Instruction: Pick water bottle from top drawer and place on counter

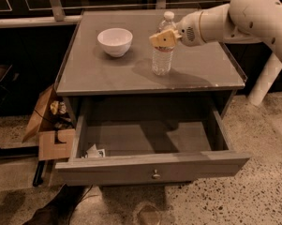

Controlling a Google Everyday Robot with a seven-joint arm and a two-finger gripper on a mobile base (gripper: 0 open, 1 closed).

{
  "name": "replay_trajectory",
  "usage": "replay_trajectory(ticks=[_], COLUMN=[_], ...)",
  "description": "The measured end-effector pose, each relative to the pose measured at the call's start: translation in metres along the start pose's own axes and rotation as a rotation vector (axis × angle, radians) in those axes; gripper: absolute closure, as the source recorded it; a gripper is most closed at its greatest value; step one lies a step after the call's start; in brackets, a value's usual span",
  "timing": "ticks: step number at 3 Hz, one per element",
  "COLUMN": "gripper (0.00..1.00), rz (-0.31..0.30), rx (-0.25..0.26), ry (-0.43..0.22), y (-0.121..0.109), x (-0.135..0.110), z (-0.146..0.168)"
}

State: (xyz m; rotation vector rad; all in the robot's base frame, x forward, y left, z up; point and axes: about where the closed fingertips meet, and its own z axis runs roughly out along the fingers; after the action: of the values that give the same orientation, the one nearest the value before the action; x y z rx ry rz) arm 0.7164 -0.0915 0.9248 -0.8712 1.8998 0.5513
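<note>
The water bottle [162,57], clear with a white cap, stands upright on the counter [103,74], right of centre. My gripper [163,39] comes in from the right on a white arm, and its tan fingers [157,40] are closed around the bottle's upper part, just below the neck. The top drawer [145,168] is pulled fully open below the counter, its round knob facing the front. Its grey floor is bare except for a small crumpled white item [93,152] in its front left corner.
A white bowl [115,41] sits on the counter's back left. An open cardboard box [47,130] lies on the floor left of the cabinet. A white post [264,78] stands to the right. A dark shape [56,210] lies on the floor in front.
</note>
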Motion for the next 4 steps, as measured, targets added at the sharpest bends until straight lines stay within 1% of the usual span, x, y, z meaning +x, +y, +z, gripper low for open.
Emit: replay_trajectory(ticks=[4], gripper=[0.05], rz=[0.000], rx=[0.000], ry=[0.000], y=[0.0001], x=[0.0000], z=[0.0001])
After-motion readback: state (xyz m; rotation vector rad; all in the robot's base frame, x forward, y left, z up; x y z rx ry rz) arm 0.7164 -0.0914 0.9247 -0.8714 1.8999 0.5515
